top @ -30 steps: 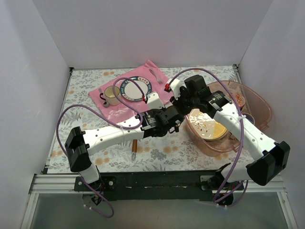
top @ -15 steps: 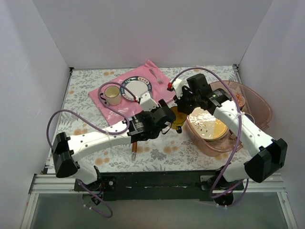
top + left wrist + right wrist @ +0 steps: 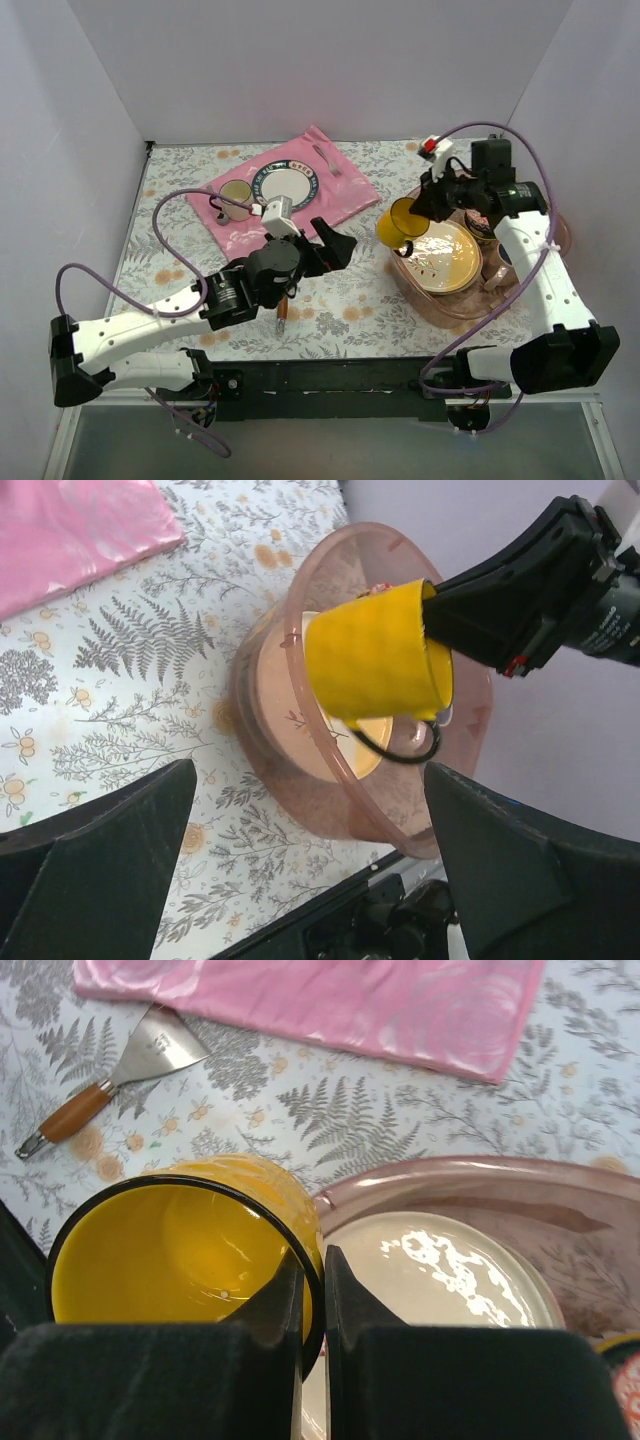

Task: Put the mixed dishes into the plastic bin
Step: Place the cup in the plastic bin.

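We see the right gripper pinching the yellow mug by its rim, beside the tub holding a cream plate; a scraper lies near the pink mat.

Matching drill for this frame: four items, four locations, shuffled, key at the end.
Items:
1. yellow mug
2. cream plate
3. blue-rimmed plate
4. scraper

Locations:
A. on the pink mat
B. lying in the plastic bin
C. on the flowered tablecloth
D. pinched at its rim by the right gripper

Pairs: 1-D, 2-B, 3-A, 4-C
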`<move>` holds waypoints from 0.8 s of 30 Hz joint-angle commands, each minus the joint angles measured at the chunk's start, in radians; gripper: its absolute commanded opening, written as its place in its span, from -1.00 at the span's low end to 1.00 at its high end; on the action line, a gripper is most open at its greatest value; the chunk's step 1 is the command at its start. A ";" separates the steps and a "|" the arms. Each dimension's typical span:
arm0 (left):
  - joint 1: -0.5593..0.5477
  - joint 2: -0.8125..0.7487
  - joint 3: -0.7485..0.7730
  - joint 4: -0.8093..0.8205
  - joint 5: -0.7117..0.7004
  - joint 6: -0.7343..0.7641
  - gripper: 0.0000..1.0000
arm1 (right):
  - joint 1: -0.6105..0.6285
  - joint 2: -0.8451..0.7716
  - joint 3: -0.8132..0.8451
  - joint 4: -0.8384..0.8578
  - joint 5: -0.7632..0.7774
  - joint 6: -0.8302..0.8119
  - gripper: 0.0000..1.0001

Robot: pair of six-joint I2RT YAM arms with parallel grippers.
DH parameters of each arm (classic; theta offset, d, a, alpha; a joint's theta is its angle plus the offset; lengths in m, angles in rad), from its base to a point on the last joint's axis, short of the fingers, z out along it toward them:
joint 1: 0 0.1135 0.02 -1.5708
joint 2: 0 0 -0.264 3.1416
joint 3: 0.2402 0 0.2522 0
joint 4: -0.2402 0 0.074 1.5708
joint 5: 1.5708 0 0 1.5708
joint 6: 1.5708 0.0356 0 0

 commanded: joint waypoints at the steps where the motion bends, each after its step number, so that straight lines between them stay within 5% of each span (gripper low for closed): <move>1: 0.028 -0.125 -0.067 0.105 0.069 0.183 0.96 | -0.163 -0.087 0.064 0.018 -0.164 0.002 -0.97; 10: 0.089 -0.263 -0.183 -0.012 0.076 0.190 0.96 | -0.395 -0.087 0.024 0.006 -0.139 -0.047 -0.97; 24: 0.115 -0.403 -0.352 -0.076 0.073 0.092 0.96 | -0.398 -0.078 -0.149 0.023 0.060 -0.159 -0.97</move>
